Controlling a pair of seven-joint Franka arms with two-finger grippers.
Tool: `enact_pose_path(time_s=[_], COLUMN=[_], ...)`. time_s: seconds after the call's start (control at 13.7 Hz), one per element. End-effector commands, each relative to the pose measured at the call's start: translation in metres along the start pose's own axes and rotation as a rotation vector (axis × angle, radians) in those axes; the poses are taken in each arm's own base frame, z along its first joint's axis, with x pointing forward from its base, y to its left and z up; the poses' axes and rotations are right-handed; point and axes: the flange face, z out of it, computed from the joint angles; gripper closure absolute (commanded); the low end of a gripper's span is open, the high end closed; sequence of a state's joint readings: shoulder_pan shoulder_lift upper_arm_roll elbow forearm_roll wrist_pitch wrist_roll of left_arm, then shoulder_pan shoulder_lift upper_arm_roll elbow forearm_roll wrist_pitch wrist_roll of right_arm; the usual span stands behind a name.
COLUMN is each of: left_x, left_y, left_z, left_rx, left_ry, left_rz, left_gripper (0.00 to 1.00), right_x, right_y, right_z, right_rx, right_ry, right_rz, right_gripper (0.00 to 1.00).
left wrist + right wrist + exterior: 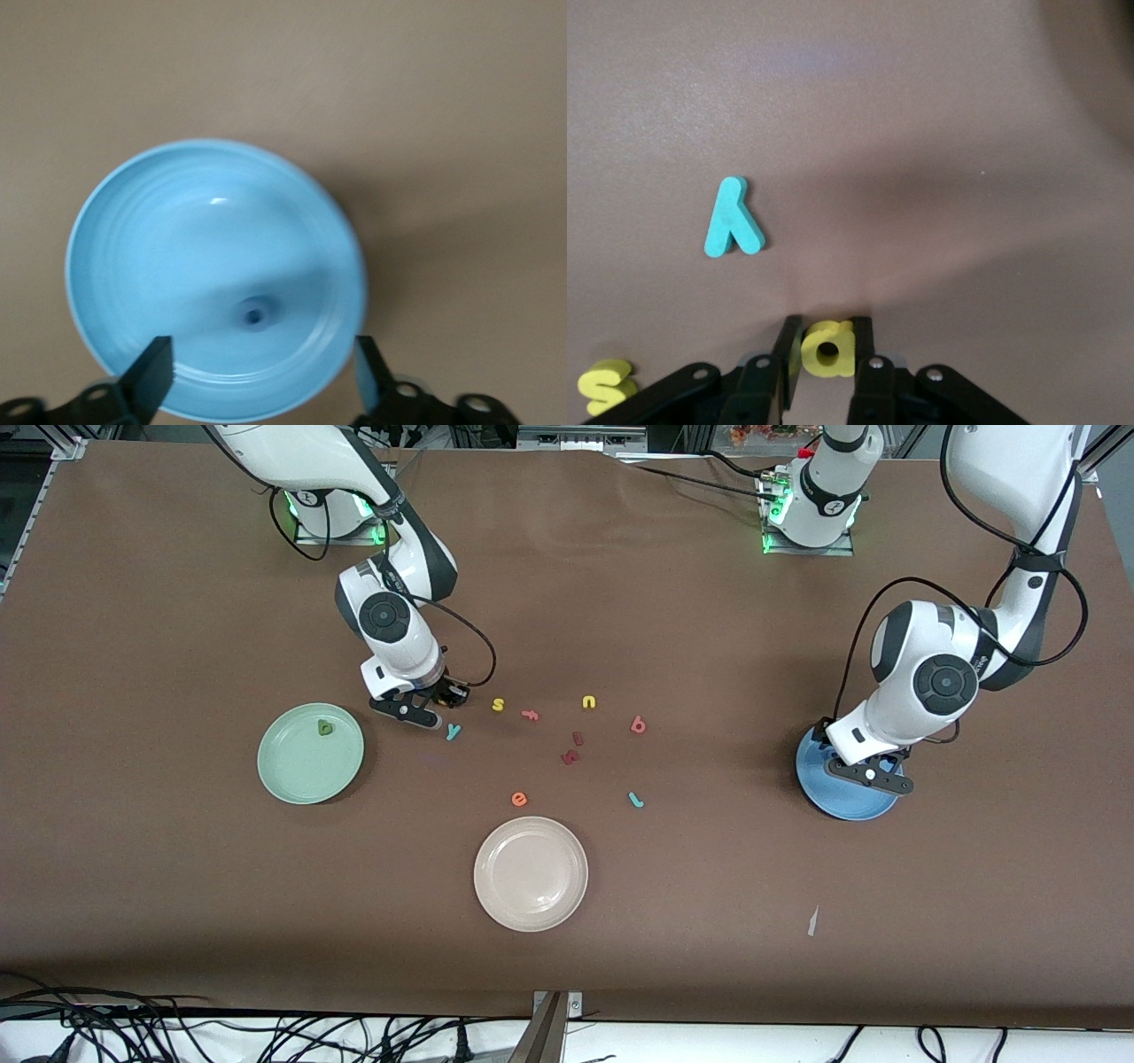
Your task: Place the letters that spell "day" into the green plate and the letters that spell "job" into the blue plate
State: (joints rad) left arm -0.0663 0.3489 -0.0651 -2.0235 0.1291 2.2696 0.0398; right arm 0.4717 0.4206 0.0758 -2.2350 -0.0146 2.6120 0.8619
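A brown table holds small foam letters and three round plates. The green plate [310, 754] lies toward the right arm's end of the table, with a dark green letter [325, 728] resting on it near its rim. Just beside that plate, the right gripper [827, 348] is low at the table with its two fingers clenched on a yellow "a". A teal "y" [454, 732] lies on the table close to this gripper, slightly nearer the front camera. The blue plate [846, 798] lies toward the left arm's end of the table. The left gripper [257, 372] hangs over it with its fingers spread wide and nothing between them, and a blue ring "o" [254, 314] lies in the plate's hollow. Between the two plates, the other letters are scattered on the table: a pink-red "b" [638, 725], a teal hook-shaped "j" [634, 800], a yellow "s" [498, 705], a pink "f" [530, 715], a yellow "n" [589, 702], two dark red pieces [572, 749] and an orange "e" [519, 799]. A cream-white plate [531, 873] sits nearer the front camera than the letters.
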Motion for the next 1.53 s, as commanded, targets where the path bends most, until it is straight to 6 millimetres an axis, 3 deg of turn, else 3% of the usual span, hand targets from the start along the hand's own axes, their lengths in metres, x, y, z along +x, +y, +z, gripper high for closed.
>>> enact_pose_path(time_s=[0.0, 0.15, 0.37, 0.58, 0.73, 0.88, 1.24, 1.31, 1.39, 1.46], left_x=[0.021, 0.031, 0.030, 0.023, 0.017, 0.013, 0.021, 0.023, 0.023, 0.022], left_y=[0.063, 0.114, 0.197, 0.251, 0.275, 0.290, 0.328, 0.333, 0.334, 0.333], left_z=[-0.009, -0.008, 0.003, 0.029, 0.041, 0.045, 0.064, 0.067, 0.069, 0.068], left_rx=[-0.040, -0.047, -0.052, -0.048, -0.052, -0.059, -0.079, -0.078, -0.078, -0.076], left_ry=[0.001, 0.011, 0.037, 0.039, 0.043, 0.038, 0.052, 0.052, 0.051, 0.052], left_rz=[-0.124, -0.145, -0.144, -0.122, -0.102, -0.085, -0.100, -0.106, -0.105, -0.103], left_gripper=[0.00, 0.00, 0.00, 0.00, 0.01, 0.02, 0.08, 0.10, 0.12, 0.15], right_x=[0.001, 0.008, 0.034, 0.069, 0.097, 0.122, 0.150, 0.151, 0.148, 0.146], right_y=[0.002, 0.007, 0.032, 0.073, 0.107, 0.125, 0.135, 0.135, 0.136, 0.138], right_z=[-0.016, -0.036, -0.067, -0.086, -0.090, -0.092, -0.056, -0.051, -0.045, -0.047], right_rx=[-0.009, -0.015, -0.062, -0.081, -0.082, -0.081, -0.065, -0.065, -0.066, -0.068], right_ry=[-0.001, 0.005, -0.020, -0.028, -0.015, 0.014, 0.160, 0.167, 0.154, 0.151], right_rz=[-0.006, -0.031, -0.133, -0.282, -0.395, -0.484, -0.514, -0.516, -0.498, -0.515], right_gripper=[0.88, 0.88, 0.88, 0.88, 0.88, 0.88, 0.88, 0.77, 0.01, 0.00])
